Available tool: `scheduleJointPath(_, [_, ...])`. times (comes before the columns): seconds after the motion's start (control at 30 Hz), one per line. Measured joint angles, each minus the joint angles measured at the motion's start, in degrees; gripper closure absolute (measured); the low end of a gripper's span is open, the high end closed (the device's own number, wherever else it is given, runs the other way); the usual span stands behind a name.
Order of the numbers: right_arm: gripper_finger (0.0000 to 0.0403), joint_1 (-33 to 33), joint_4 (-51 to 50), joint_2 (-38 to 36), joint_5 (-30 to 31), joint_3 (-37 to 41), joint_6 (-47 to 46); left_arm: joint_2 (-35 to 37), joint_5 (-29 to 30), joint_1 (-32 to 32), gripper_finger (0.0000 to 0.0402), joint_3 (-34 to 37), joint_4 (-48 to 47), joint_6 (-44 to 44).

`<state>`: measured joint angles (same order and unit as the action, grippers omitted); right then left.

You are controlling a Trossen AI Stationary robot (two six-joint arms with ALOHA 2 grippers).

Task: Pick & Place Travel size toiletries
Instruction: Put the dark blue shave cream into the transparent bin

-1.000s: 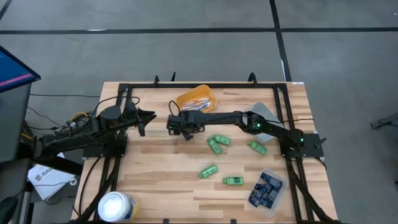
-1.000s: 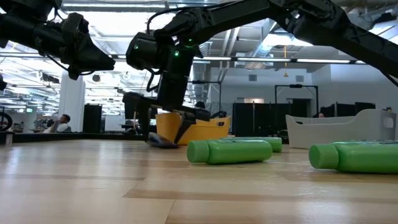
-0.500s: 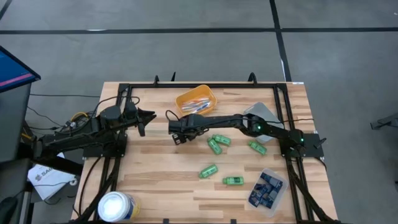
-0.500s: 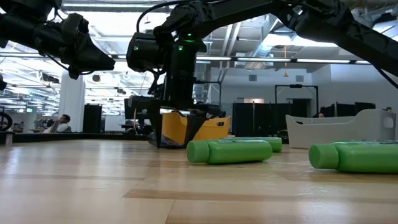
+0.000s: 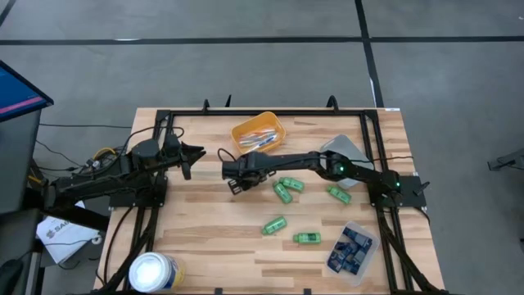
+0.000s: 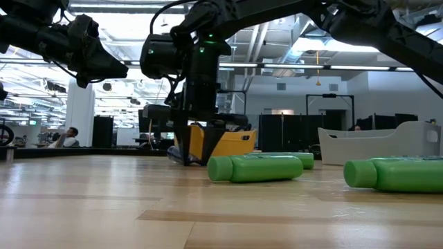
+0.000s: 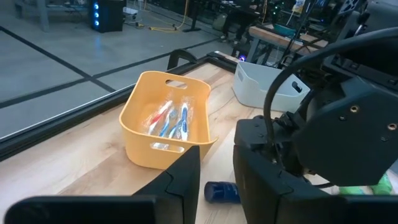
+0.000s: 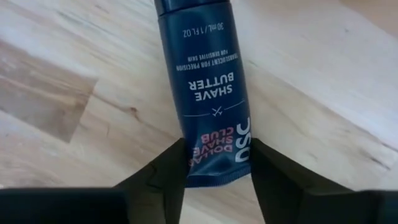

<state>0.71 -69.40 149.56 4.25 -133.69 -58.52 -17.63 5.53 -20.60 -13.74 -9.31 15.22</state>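
Observation:
A dark navy shave-butter tube [image 8: 208, 93] lies flat on the wooden table, left of the green bottles. My right gripper [image 5: 235, 180] points down over it, its fingers closed against it. Several small green bottles [image 5: 283, 192] lie on their sides to the right. An orange tray [image 5: 258, 131] holds toothbrushes. My left gripper [image 5: 196, 153] hovers at the left, open by a narrow gap [image 7: 217, 180], holding nothing. My right gripper pinches the tube between its two fingers [image 8: 168, 174], on the two long edges near the flat crimped end [image 8: 214, 168]. The fingers come from above, pointing down, and lie across the tube. The tube rests flat on the table.
A clear tray [image 5: 352, 248] of navy packets sits at the near right, and a pale grey tray [image 5: 344, 147] at the far right. A big white tub [image 5: 154, 272] stands at the near left corner. A black frame [image 5: 270, 112] runs around the table.
My right gripper has shifted a little toward the table's near edge, rolled about its own pointing line, and drawn its fingers from wide apart in against the tube. The tube has stayed flat on the table.

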Motion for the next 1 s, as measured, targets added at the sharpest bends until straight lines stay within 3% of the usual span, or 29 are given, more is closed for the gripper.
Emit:
scheduleJointPath(0.3, [0.0262,-1.9,-4.4,-1.0,-1.9,-0.9,0.6,0.0,0.0,0.0,0.0309,0.0,0.0,0.0])
scheduleJointPath(0.63, [0.0298,-3.9,-7.3,-4.3,-0.8,-1.0,0.6,0.0,0.3,0.0,0.0309,0.0,0.2,0.0])
scheduleJointPath(1.0, [0.0307,-10.2,-15.8,-11.3,-3.0,-1.1,-4.3,0.0,0.4,0.0,0.0309,0.0,0.4,0.0])
